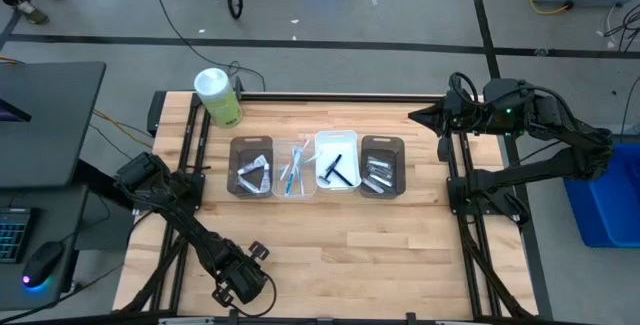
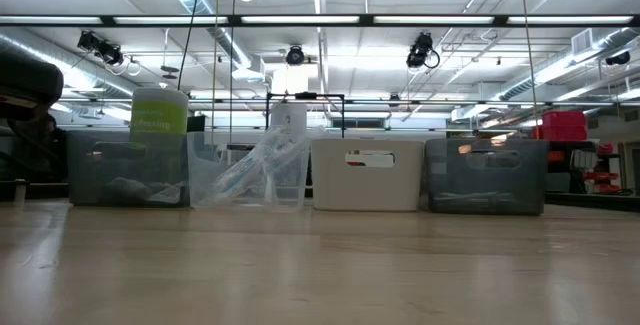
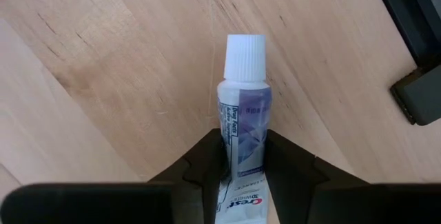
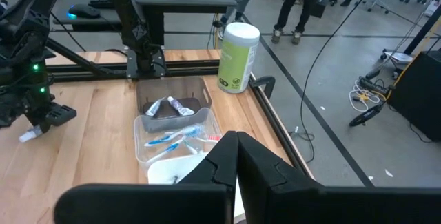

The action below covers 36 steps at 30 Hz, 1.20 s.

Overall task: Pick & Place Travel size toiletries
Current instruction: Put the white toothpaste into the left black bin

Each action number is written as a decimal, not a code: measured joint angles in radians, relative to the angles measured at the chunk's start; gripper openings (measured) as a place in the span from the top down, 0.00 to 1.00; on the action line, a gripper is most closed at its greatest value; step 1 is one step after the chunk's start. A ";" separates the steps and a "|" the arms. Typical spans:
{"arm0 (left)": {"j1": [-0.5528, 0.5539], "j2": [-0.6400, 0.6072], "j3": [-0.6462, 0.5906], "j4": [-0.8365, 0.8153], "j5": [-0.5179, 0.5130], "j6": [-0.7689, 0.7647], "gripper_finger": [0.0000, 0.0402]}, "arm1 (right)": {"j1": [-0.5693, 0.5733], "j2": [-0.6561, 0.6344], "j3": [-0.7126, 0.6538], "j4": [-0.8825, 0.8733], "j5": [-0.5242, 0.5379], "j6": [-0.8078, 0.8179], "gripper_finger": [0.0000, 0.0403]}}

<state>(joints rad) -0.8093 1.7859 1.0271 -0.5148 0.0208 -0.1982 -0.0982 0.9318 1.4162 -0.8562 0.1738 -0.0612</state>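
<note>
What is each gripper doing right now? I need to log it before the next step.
Left gripper: shut on the toothpaste tube, low over the table's near left corner.
Right gripper: shut, empty, waiting at the table's far right edge.

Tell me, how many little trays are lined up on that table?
4, in one row: a dark tray nearest the green-white canister, then a clear tray, a white tray, and another dark tray.
</note>
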 joint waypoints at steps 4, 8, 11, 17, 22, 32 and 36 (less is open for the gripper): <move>0.001 0.000 0.001 -0.003 0.000 0.000 0.73 | 0.000 0.000 0.000 0.000 0.000 0.000 0.97; 0.002 0.000 0.021 -0.029 -0.001 0.025 0.74 | 0.000 0.000 0.000 0.000 0.000 0.000 0.97; 0.006 0.000 0.038 -0.063 -0.005 0.029 0.75 | 0.000 0.000 0.000 0.000 0.000 0.000 0.97; 0.019 0.000 0.095 -0.167 -0.002 0.060 0.75 | 0.000 0.000 0.000 0.000 0.000 0.000 0.97; 0.034 0.000 0.122 -0.197 -0.005 0.100 0.76 | 0.000 0.000 0.000 0.000 0.000 0.000 0.97; 0.107 -0.081 0.126 -0.240 -0.084 0.140 0.76 | 0.000 0.000 0.000 0.000 0.000 0.000 0.97; 0.143 -0.148 0.126 -0.274 -0.114 0.152 0.76 | 0.000 0.000 0.000 0.000 -0.001 0.000 0.97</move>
<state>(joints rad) -0.6660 1.6381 1.1534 -0.7884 -0.0931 -0.0460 -0.0985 0.9316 1.4161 -0.8558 0.1733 -0.0610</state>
